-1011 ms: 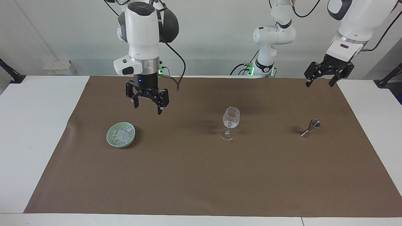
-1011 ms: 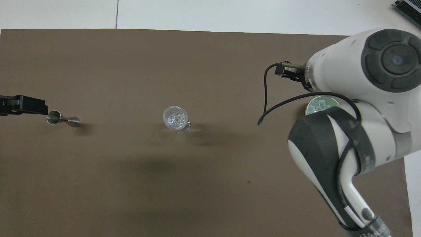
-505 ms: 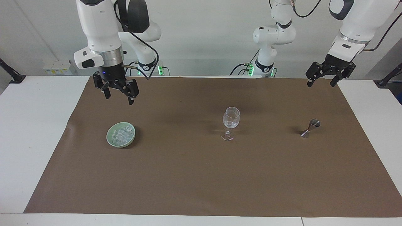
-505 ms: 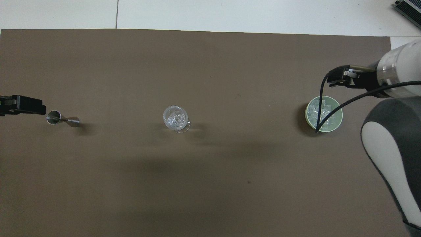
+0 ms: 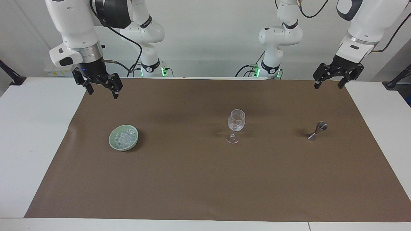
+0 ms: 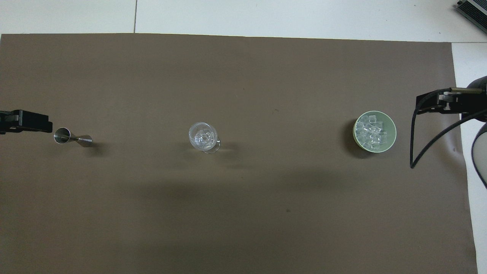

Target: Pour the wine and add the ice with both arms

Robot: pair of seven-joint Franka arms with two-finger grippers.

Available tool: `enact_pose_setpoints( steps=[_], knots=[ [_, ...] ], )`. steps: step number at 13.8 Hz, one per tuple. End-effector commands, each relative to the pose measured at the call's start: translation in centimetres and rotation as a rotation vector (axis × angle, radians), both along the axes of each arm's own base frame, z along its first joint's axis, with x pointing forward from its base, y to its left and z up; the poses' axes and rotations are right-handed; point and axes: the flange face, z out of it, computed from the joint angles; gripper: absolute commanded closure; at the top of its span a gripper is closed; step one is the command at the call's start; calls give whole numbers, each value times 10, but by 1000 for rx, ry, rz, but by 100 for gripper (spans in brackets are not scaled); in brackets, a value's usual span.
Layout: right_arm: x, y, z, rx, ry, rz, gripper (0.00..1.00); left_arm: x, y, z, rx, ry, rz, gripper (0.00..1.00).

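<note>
Ice point(image 5: 124, 138) lies heaped in a green bowl point(image 5: 115, 145) toward the right arm's end of the brown mat point(image 5: 205, 179). The right gripper point(image 5: 101, 90), fingers apart and empty, hangs over the mat's corner there, so it is the closer hand; nothing blocks the way. Mid-mat stands the wine glass point(image 5: 236, 125), then a steel jigger point(image 5: 317, 131). Over the mat's other corner hangs the left gripper point(image 5: 330, 85), also parted and empty.

Clear wine glass point(image 5: 236, 123), shiny metal jigger point(image 5: 317, 130), matt brown mat point(image 5: 205, 179).
</note>
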Motion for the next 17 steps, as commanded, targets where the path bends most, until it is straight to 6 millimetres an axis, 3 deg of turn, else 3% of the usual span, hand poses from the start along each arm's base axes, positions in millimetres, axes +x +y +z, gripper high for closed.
enact_pose_setpoints(
  steps=[1, 12, 17],
  knots=[
    [-14, -10, 7, 30, 21, 19, 0, -7, 3, 2, 9, -2, 0, 0],
    [-22, -22, 20, 52, 22, 23, 0, -7, 3, 2, 9, -2, 0, 0],
    [-35, -10, 23, 91, 69, 24, 0, -7, 3, 2, 9, -2, 0, 0]
  ],
)
